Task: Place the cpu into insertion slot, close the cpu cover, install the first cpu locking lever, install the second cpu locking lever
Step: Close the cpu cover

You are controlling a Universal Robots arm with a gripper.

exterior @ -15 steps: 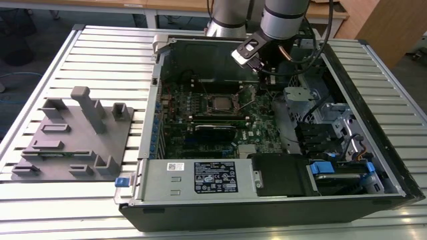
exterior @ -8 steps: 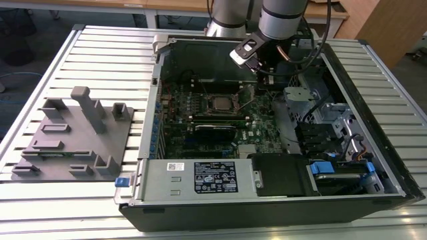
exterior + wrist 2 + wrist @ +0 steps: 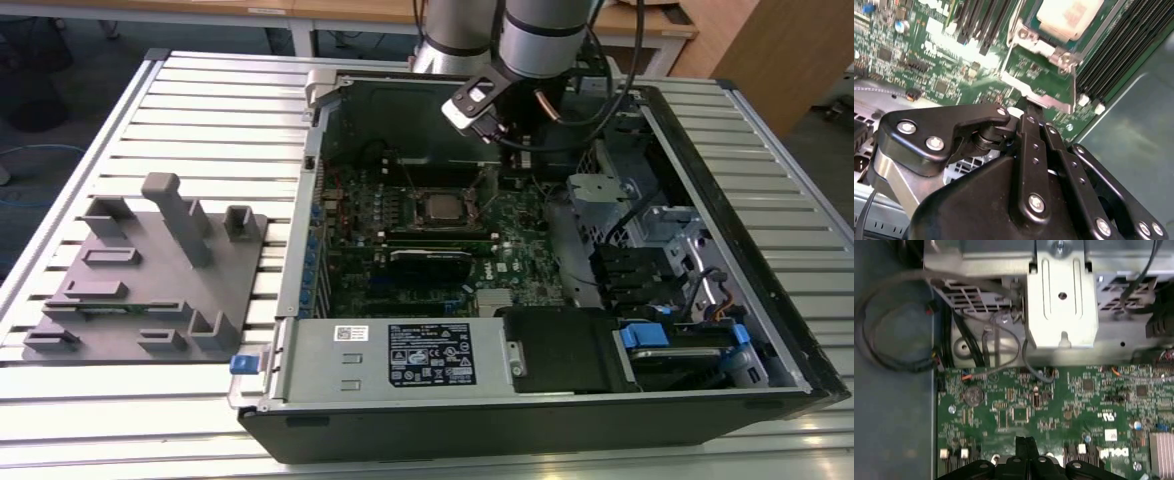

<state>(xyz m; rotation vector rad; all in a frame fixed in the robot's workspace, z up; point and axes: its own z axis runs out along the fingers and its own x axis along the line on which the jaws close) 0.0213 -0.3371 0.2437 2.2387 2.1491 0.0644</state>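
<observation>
Light falls evenly from overhead in the exterior view: the ribbed silver metal table (image 3: 120, 420) glares almost white along the frame's lower edge, while the inside of the open black computer case (image 3: 534, 430) lies in shade. In the second wrist view the square silver-grey cpu (image 3: 1070, 16) is washed out to pale cream, the green circuit board (image 3: 929, 55) smears with blur, and the black pincer (image 3: 1025, 111) shows small screw highlights. The first wrist view is dim, soft and bluish, its silvery metal bracket (image 3: 1061, 295) brightest.
</observation>
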